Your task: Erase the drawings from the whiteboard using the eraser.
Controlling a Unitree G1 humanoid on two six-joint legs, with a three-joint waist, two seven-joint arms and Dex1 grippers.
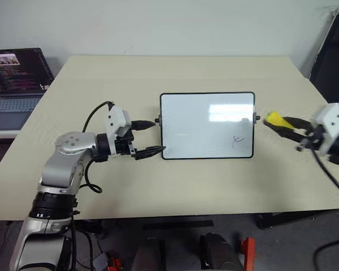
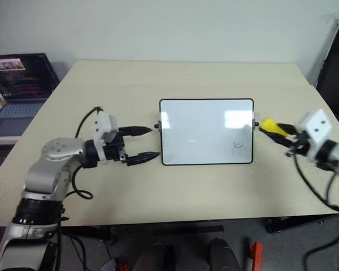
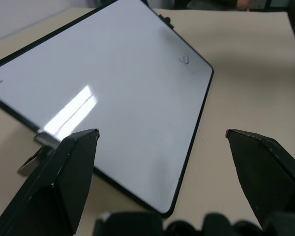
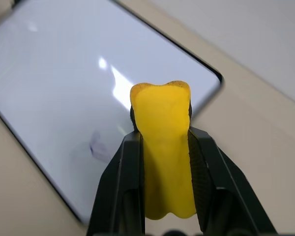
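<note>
Eraser (image 4: pixel 163 147) clamped tight between the black fingers of the right end effector (image 1: pixel 283 125), yellow tip poking out ahead and aimed at the whiteboard (image 1: pixel 207 125). It hovers just off the board's right short edge, near the small knob there, not touching the white face as far as these views tell. Over on the other side, the left end effector (image 1: pixel 148 138) sits with its fingers spread wide and nothing between them, straddling the board's left edge close to the near corner; whether a fingertip is actually pressing the frame is hard to say. The board itself lies flat in the middle of the pale surface (image 1: pixel 158 192), and one small blue mark (image 1: pixel 237 140) shows on it, down toward the near right corner. That is on the eraser's side of the board, which is handy. Reading this as the approach to a wipe: tool in hand, target in sight, contact not yet made. The next move asks the right arm to swing in over the frame, lower the yellow tip onto that scribble and rub across it with steady pressure, while the left side keeps the light board from sliding. A laptop (image 1: pixel 14 84) sits off to the far left, well clear of the action
</note>
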